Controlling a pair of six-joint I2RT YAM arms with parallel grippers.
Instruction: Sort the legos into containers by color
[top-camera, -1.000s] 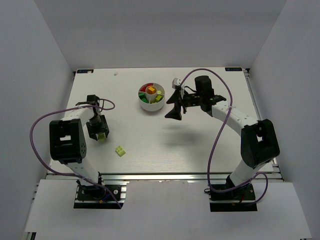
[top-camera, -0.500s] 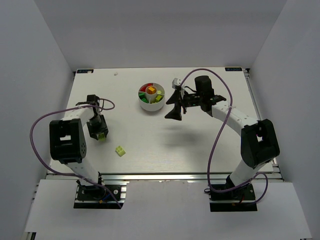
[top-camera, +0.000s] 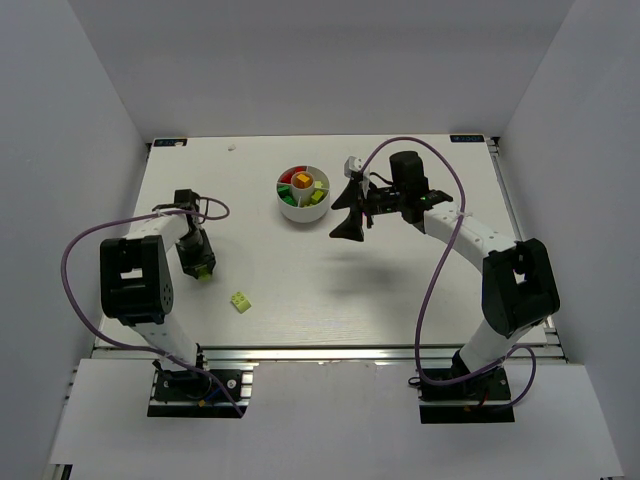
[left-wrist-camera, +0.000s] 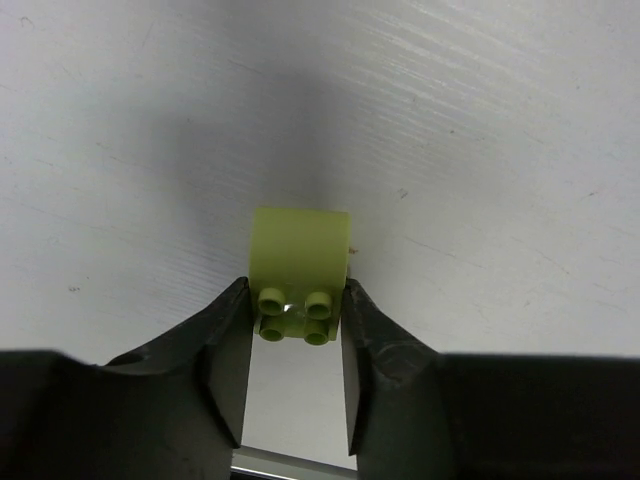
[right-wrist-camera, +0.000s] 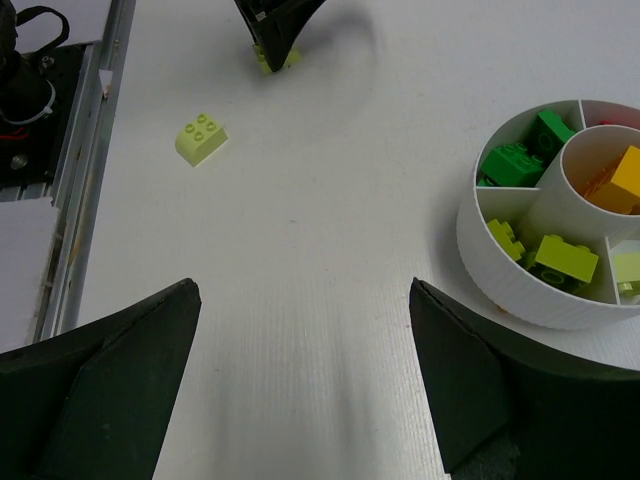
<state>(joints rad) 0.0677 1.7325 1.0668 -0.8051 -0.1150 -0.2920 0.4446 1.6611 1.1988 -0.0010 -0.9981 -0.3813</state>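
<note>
The white round dish (top-camera: 291, 211) stands at the back middle of the table. Its wedges hold dark green (right-wrist-camera: 513, 161), lime green (right-wrist-camera: 562, 256) and red (top-camera: 287, 179) legos, and its central cup holds an orange-yellow one (right-wrist-camera: 626, 176). My left gripper (top-camera: 201, 268) is down at the table on the left, shut on a pale lime lego (left-wrist-camera: 298, 262). I cannot tell if the lego is off the surface. A second pale lime lego (top-camera: 241, 300) lies loose to its right, also in the right wrist view (right-wrist-camera: 201, 138). My right gripper (top-camera: 349, 228) hovers open and empty right of the dish (right-wrist-camera: 520, 285).
The left gripper's tip (right-wrist-camera: 276, 28) shows at the top of the right wrist view. A metal rail (right-wrist-camera: 80, 170) runs along the table's near edge. White walls close in the table at the back and both sides.
The left wrist has shifted very slightly over the pale lime lego, which stays in place. The right arm has not moved.
</note>
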